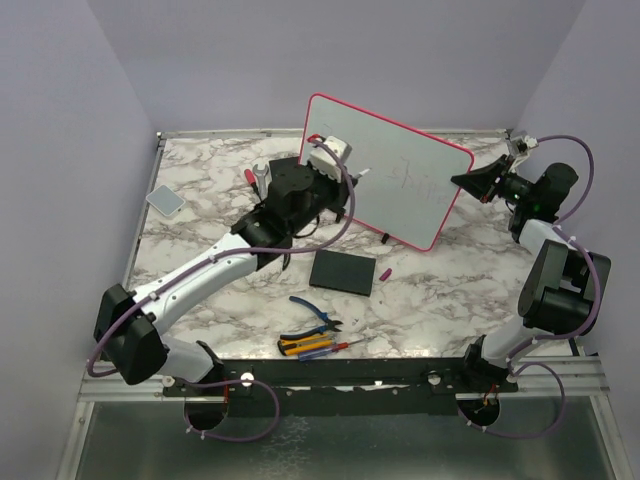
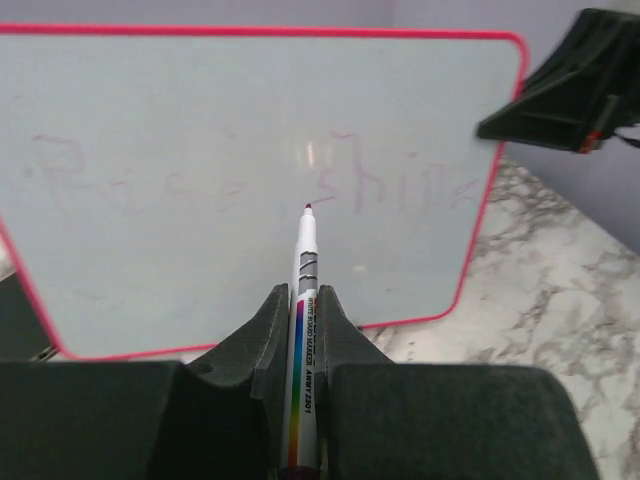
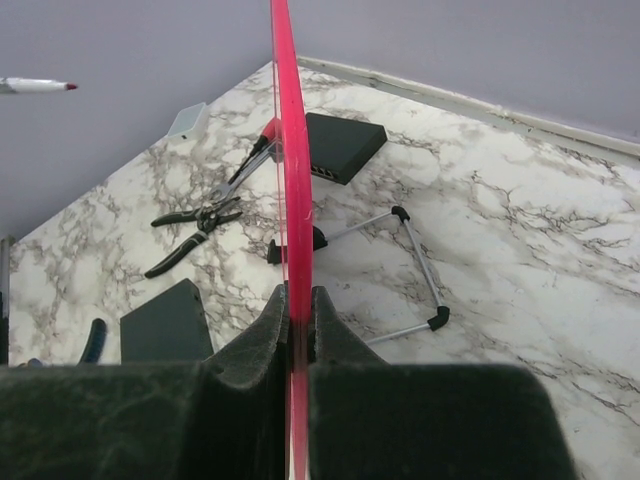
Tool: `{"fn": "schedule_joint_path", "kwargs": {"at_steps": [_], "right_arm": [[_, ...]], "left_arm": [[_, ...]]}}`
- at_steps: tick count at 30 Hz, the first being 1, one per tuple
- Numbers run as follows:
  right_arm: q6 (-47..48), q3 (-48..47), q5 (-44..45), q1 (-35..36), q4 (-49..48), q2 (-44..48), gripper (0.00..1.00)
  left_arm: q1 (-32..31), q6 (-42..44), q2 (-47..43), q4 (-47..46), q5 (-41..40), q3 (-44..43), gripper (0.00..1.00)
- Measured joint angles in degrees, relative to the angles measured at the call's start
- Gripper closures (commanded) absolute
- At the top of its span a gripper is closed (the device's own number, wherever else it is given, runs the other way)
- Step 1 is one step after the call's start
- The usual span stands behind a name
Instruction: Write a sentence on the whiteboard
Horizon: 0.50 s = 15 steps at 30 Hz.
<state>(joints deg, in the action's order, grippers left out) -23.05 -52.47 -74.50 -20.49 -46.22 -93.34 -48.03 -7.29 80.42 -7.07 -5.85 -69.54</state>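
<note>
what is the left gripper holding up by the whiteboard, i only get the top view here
Observer: A marker, clamped in the left gripper, with its red tip aimed at the whiteboard.
Operator: any writing on it yet
Observer: Yes, faint pinkish lettering runs across the surface, but it is too faint to read.
Operator: and the right gripper
Observer: The right gripper is shut on the whiteboard's pink edge.
</note>
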Motion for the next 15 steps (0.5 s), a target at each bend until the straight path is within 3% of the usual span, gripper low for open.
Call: {"fn": "schedule_joint_path", "kwargs": {"at_steps": [5,15], "right_arm": [[0.63,-0.31,0.00,0.00,0.98,0.02,1.00],[2.08,-0.81,0.00,0.00,2.93,0.13,0.99]], "left_arm": [[8.26,0.44,-4.37,6.88,1.90,1.79,1.00],[17.75,2.01,-6.71,13.29,7.48,1.88,1.00]]}}
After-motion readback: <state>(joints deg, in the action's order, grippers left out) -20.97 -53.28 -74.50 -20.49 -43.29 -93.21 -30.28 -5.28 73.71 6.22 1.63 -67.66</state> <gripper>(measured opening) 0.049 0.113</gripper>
